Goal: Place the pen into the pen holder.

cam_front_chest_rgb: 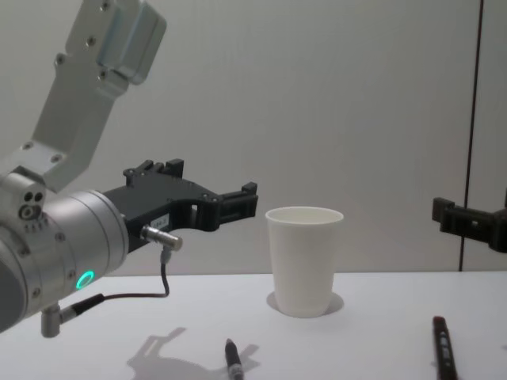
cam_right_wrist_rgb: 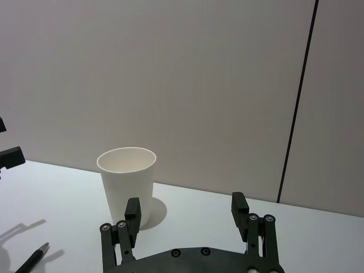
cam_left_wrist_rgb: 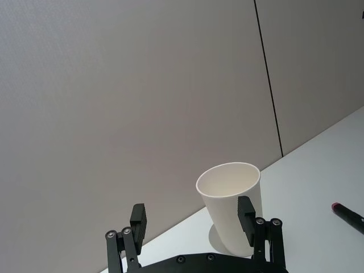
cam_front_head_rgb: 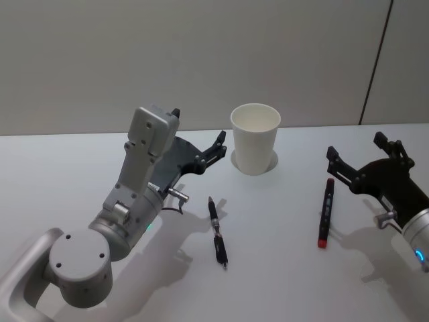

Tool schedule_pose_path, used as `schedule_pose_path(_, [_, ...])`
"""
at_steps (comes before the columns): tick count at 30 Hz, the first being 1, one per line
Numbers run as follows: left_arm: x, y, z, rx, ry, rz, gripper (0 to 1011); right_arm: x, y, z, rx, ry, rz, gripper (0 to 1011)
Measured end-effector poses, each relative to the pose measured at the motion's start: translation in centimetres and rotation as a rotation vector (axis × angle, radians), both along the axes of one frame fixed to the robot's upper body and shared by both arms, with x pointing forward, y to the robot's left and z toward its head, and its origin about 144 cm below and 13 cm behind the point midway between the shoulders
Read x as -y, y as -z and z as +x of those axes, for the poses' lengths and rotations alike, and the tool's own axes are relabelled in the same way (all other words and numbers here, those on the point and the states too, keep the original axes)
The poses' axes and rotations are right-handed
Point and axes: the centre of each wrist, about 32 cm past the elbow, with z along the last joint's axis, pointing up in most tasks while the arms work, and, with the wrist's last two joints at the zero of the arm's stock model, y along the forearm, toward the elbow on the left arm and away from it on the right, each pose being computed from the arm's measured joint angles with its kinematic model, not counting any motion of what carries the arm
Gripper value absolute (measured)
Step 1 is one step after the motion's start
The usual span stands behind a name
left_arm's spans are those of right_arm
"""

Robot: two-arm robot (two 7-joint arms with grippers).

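While both grippers are spread wide and hold nothing, two pens lie flat. The left gripper (cam_front_head_rgb: 198,125) hovers left of the pen holder (cam_front_head_rgb: 255,144); a black pen (cam_front_head_rgb: 216,231) lies in front of it, a red-tipped pen (cam_front_head_rgb: 326,213) front-right, the right gripper (cam_front_head_rgb: 356,145) farther right. A careless reach may topple the light pen holder; an off-centre pinch may tilt a pen against its rim.

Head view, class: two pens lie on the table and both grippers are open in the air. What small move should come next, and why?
Probably lower the open right gripper toward the red-ended black pen lying flat beside it. Nothing is held yet, and the plain white paper cup stands upright, empty. The open left gripper hovers by the cup.
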Motion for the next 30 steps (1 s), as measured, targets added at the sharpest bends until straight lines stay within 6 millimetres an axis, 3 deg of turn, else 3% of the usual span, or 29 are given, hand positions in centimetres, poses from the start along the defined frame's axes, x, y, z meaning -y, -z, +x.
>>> schedule_pose_path(30, [0.00, 0.00, 0.00, 0.000, 0.000, 0.000, 1001, 0.00, 0.00, 0.00, 0.000, 0.000, 0.000, 1002])
